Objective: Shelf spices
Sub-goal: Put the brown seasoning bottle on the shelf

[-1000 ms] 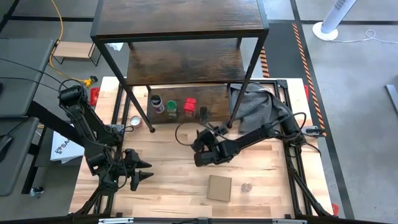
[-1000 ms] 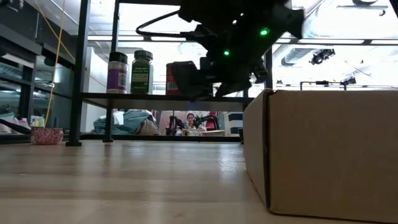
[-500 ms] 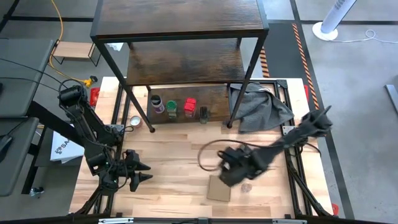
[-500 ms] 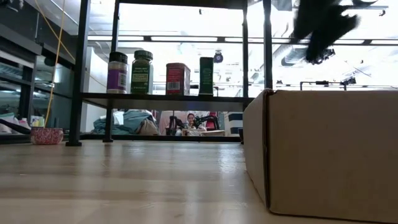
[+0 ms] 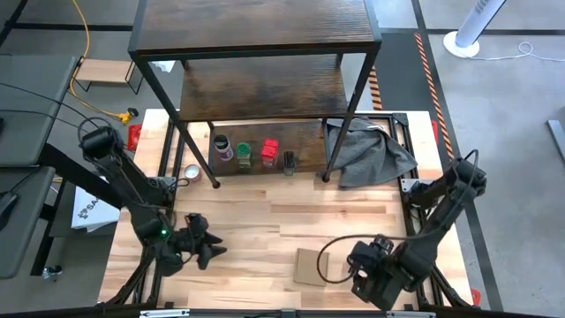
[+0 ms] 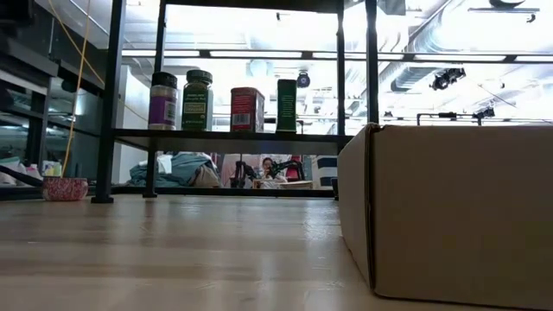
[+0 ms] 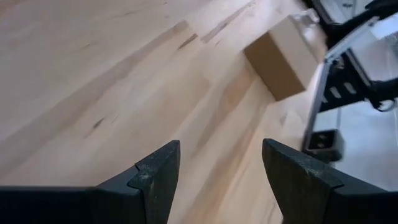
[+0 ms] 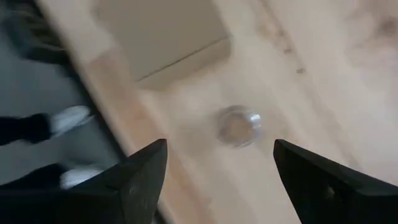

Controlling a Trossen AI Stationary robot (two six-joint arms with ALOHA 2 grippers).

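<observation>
Four spices stand in a row on the bottom board of the shelf [image 5: 265, 88]: purple-lidded [image 5: 222, 146], green-lidded [image 5: 244, 152], red boxy [image 5: 269, 150] and dark [image 5: 289, 160]. The low view shows the same row: purple-lidded [image 6: 162, 101], green-lidded [image 6: 197, 100], red [image 6: 247, 109] and dark [image 6: 287, 104]. The pale container [image 8: 239, 126] stands on the table just ahead of my right gripper [image 8: 221, 146], which is open. That gripper hovers near the table's near edge [image 5: 364, 281]. My left gripper [image 5: 212, 250] is open above the near left of the table, its fingers [image 7: 221, 149] over bare wood.
A brown cardboard box [image 5: 311, 266] lies near the near edge, beside the right gripper, and fills the right of the low view [image 6: 458, 207]. A grey cloth [image 5: 366, 150] lies right of the shelf and a small pink bowl [image 5: 192, 171] left of it. A person's shoe [image 8: 71, 118] shows past the table edge.
My right gripper has drawn back from the shelf front, where the dark container stays, and swung across the table to the near edge, past the cardboard box. It is now above the pale container. My left gripper has shifted slightly toward the right.
</observation>
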